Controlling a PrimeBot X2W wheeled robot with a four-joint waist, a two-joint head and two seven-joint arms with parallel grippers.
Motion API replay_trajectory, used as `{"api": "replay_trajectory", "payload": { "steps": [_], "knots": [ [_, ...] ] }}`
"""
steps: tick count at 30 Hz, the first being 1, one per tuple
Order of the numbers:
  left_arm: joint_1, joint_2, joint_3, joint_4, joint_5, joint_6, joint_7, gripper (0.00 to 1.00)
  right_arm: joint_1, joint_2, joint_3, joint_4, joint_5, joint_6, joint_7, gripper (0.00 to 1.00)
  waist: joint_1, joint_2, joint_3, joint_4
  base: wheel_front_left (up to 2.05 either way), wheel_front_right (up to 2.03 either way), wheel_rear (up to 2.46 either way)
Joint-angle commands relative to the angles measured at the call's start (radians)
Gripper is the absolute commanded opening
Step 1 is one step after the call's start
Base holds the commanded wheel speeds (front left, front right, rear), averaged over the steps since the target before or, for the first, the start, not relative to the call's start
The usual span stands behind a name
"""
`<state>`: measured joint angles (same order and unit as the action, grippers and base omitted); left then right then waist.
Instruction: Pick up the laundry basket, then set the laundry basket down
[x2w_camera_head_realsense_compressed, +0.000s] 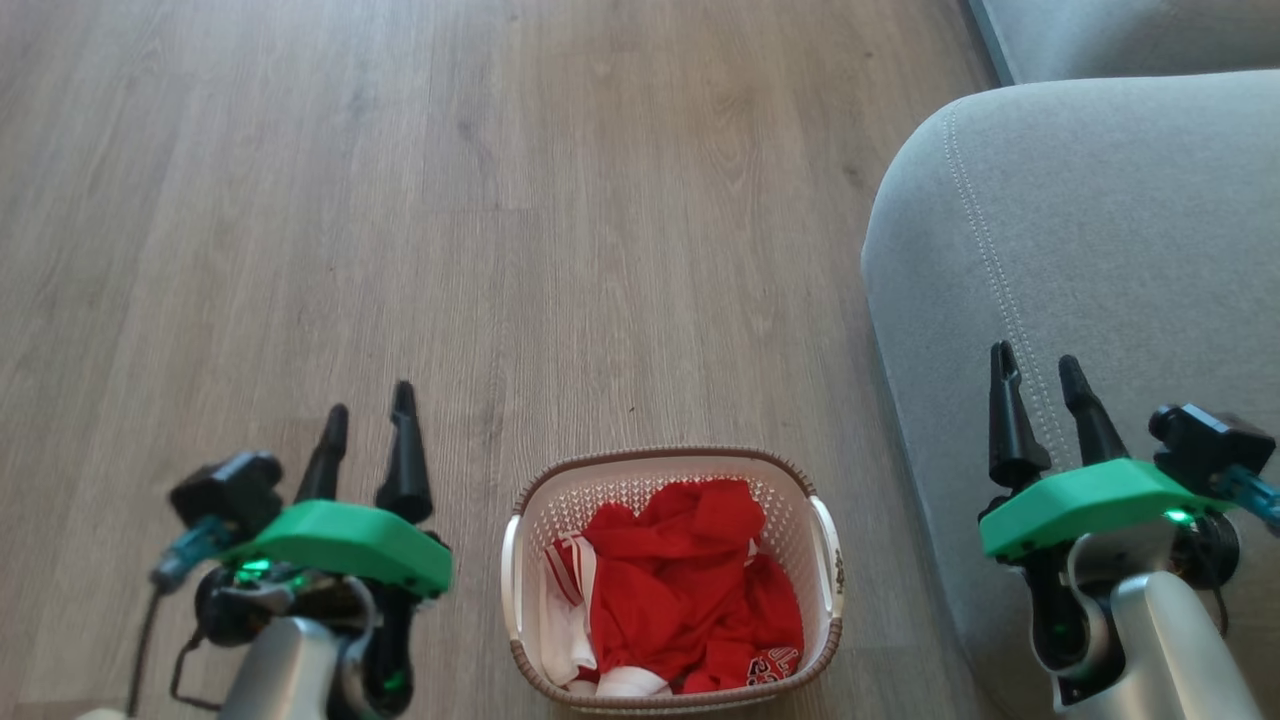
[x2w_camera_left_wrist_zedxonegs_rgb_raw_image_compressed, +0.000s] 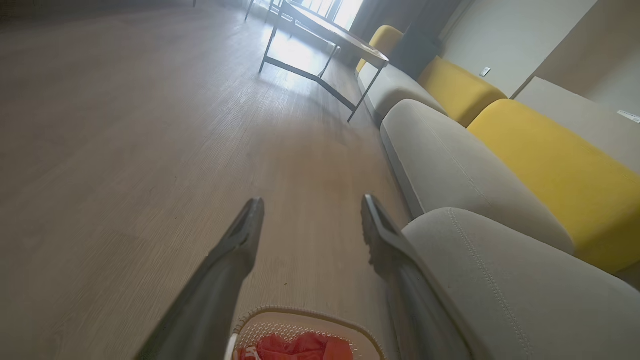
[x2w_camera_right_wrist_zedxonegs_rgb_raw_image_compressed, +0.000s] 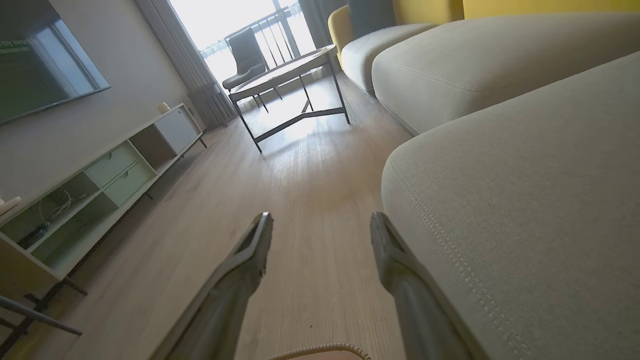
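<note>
- Green-housed, your left pincer (x2w_camera_head_realsense_compressed: 370, 398) hangs over the wooden floor (x2w_camera_head_realsense_compressed: 500, 200), fingers parted wide with nothing between them.
- Your laundry basket (x2w_camera_head_realsense_compressed: 655, 454) stands on the floor between the two arms, with red and white clothes inside. It lies to the right of that pincer and behind its fingertips, toward you. Its long axis runs from left to right, with the left handle (x2w_camera_head_realsense_compressed: 510, 575) and right handle (x2w_camera_head_realsense_compressed: 828, 560) at its ends.
- Your right pincer (x2w_camera_head_realsense_compressed: 1034, 354) is likewise parted and empty, over the edge of the grey sofa (x2w_camera_head_realsense_compressed: 1080, 250). The basket lies to its left.
- I judge the left arm nearer to its handle.
</note>
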<state>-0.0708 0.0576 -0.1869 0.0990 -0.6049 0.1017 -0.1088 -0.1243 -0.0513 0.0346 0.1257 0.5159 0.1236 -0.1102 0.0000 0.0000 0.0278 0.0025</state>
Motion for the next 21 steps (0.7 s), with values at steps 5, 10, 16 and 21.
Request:
{"api": "replay_trajectory", "payload": {
  "steps": [5,10,16,21],
  "knots": [
    [-0.066,0.038,-0.059,0.055,0.098,0.031,-0.032,1.0,-0.061,-0.019,0.043,-0.004,-0.102,0.005,-0.03,1.0,0.0,0.0,-0.005,0.003,0.0,0.0,0.0],
    [-0.089,0.049,-0.106,0.103,0.152,0.045,-0.043,1.0,-0.069,-0.019,0.056,0.01,-0.155,0.005,-0.042,1.0,0.0,0.0,-0.008,0.003,0.0,0.0,0.0],
    [-0.105,0.043,-0.136,0.182,0.18,0.028,-0.061,1.0,-0.077,-0.014,0.069,0.024,-0.223,0.005,-0.06,1.0,0.0,0.0,-0.012,0.004,0.0,0.0,0.0],
    [-0.126,0.045,-0.158,0.216,0.244,0.024,-0.075,1.0,-0.088,-0.017,0.09,0.065,-0.278,0.006,-0.074,1.0,0.0,0.0,-0.014,0.002,0.0,0.0,0.0]
  ]
}}
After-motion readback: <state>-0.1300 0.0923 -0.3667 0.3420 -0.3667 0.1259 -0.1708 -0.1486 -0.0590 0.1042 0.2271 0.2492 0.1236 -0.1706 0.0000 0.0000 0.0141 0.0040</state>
